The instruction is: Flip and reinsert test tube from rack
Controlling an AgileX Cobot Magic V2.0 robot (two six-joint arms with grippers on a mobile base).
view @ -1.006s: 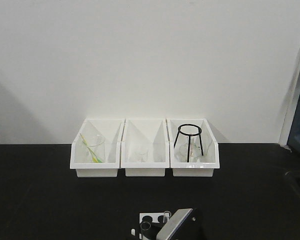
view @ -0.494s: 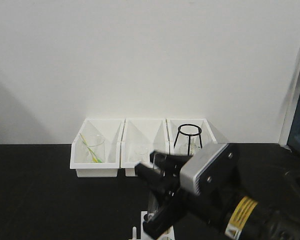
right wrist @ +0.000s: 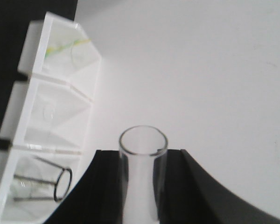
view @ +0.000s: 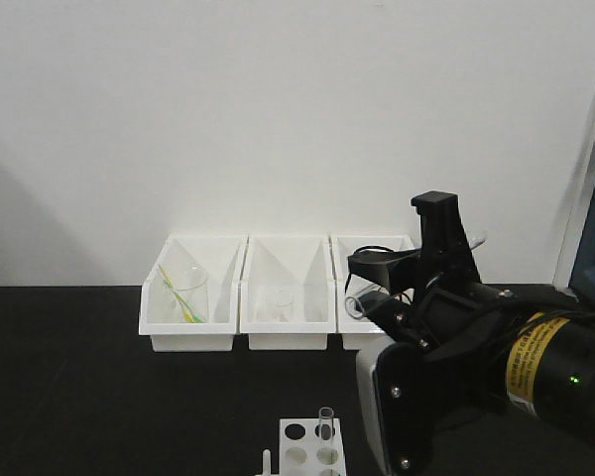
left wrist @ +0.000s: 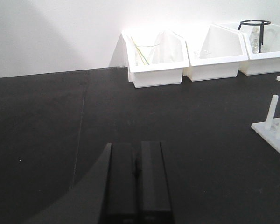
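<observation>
right gripper (right wrist: 143,205) clamped on the test tube (right wrist: 143,154), held up in the air, right of and above the rack (view: 299,448), second tube (view: 325,420) standing in it, left gripper (left wrist: 136,183) closed up tight, nothing in it

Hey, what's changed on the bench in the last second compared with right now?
The right gripper rose from the rack and swung up and to the right, taking one test tube out with it. It now clamps that tube in the air. The rack, the second tube standing in it and the three white bins stayed put.
</observation>
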